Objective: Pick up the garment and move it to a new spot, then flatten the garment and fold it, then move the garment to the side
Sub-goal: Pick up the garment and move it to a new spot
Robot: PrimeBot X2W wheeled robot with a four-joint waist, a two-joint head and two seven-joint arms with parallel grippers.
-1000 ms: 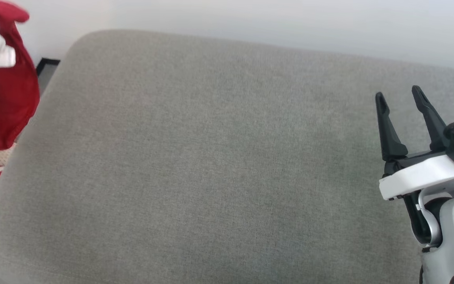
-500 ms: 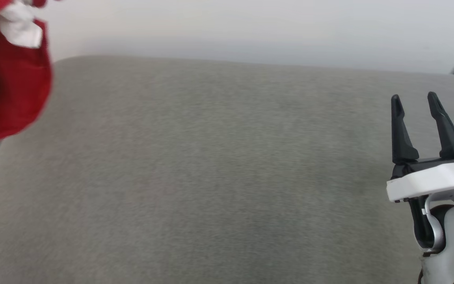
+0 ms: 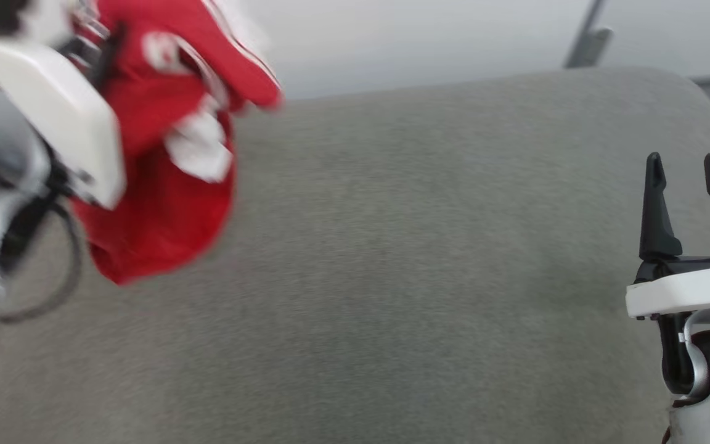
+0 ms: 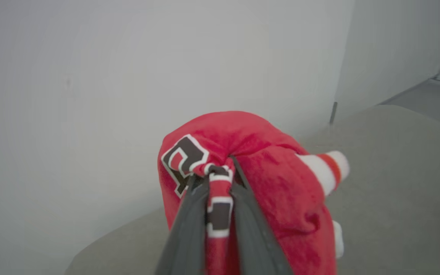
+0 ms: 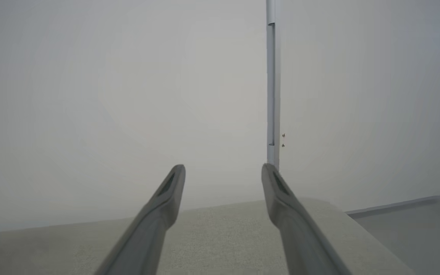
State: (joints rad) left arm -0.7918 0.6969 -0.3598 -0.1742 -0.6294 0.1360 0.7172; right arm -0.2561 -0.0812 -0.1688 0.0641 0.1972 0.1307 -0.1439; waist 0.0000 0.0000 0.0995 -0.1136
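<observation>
Head view has swung across the grey cushion (image 3: 392, 277) since a second ago. Garment (image 3: 158, 203), then at the left edge, now hangs bunched above the cushion's left part. Carried in, not yet set down. Left gripper (image 4: 214, 170) jaws clenched on its lettered fold; right gripper (image 3: 683, 163) jaws apart, holding nothing.

White wrists, long dark gripper fingers (image 3: 656, 209)

Bright, soft, even light with faint shadows; motion blur smears the bunched red-and-white jersey garment (image 3: 164, 222) in the head view; wrist views sharper.
</observation>
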